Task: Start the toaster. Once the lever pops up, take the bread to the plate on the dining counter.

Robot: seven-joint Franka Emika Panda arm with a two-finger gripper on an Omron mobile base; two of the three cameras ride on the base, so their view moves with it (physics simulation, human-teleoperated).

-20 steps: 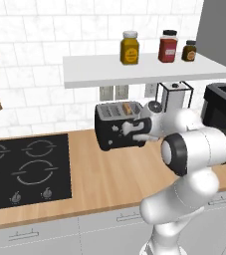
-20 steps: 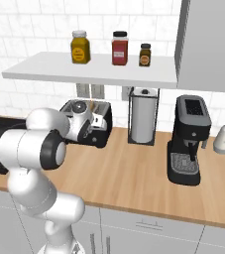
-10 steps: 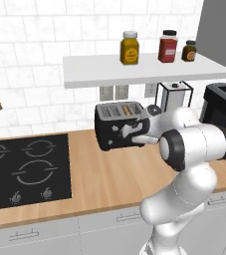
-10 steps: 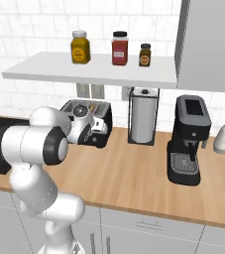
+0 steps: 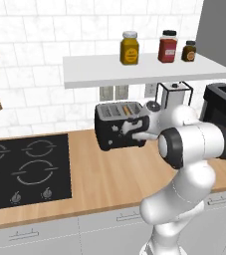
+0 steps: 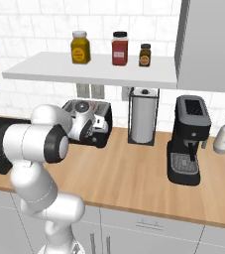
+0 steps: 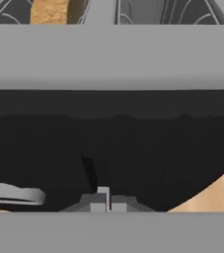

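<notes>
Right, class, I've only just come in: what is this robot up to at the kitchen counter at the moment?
The white robot arm is reaching across the wooden counter to the black toaster beside the hob. Its gripper is shut and pressed close against the toaster's front, apparently working at the lever to start it. A slice of bread sits down in one of the top slots. Nothing is being carried, so the bread has not yet been taken out.

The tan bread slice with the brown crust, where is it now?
In the left base view, the bread slice sits in a top slot of the black boxy toaster, under the white shelf.
</notes>
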